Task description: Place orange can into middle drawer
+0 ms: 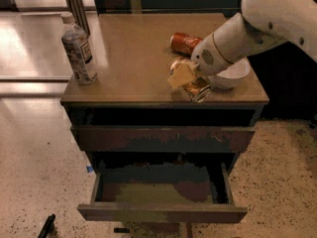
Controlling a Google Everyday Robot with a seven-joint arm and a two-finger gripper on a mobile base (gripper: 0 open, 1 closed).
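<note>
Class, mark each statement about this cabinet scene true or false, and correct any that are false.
1. The clear plastic bottle stands upright at the left of the brown tabletop. True.
2. The wide dark grey-brown drawer at the bottom is pushed shut. False: it is pulled open, and its greenish floor shows.
3. The end effector holds the small pale tan-orange can near the tabletop's front edge. True.
4. The red-orange can stands upright. False: it lies on its side behind the end effector.
5. The white bowl sits on the floor. False: it sits at the right of the tabletop.
</note>
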